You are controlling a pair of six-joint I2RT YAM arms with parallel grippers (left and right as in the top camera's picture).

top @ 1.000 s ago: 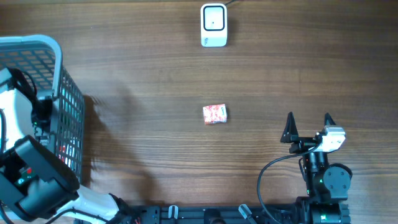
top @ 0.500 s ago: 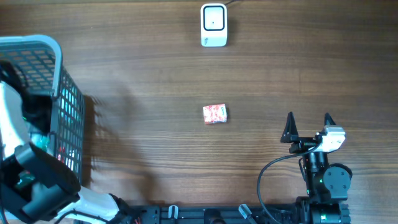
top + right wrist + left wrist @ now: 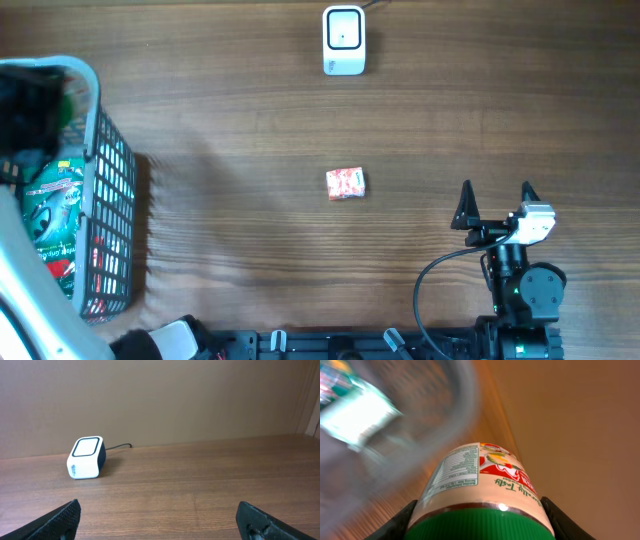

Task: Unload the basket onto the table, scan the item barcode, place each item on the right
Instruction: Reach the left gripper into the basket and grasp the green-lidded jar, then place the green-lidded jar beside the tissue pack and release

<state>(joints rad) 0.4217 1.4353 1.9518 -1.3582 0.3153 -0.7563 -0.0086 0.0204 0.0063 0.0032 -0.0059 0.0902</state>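
The left gripper [image 3: 481, 529] was closed on a round bottle [image 3: 477, 480], its dark fingers [image 3: 402, 522] pressed against either side just below the glossy green cap [image 3: 480, 519]. The bottle was smooth-sided, with a cream wrap label carrying a fine-print panel, red fruit artwork and slanted green script; none of it could be read. It was held beside the blurred rim of a grey plastic lattice basket [image 3: 112, 175] at the left edge of the wood-grain bench [image 3: 250, 130]. A green printed packet [image 3: 55, 200] lay inside the basket. A small red-and-white packet [image 3: 346, 183] sat mid-bench. The right gripper [image 3: 496, 190] stood fully spread and empty. Farthest off, a boxy white scanner [image 3: 86, 457] with a dark side and trailing cable rested on the bench.
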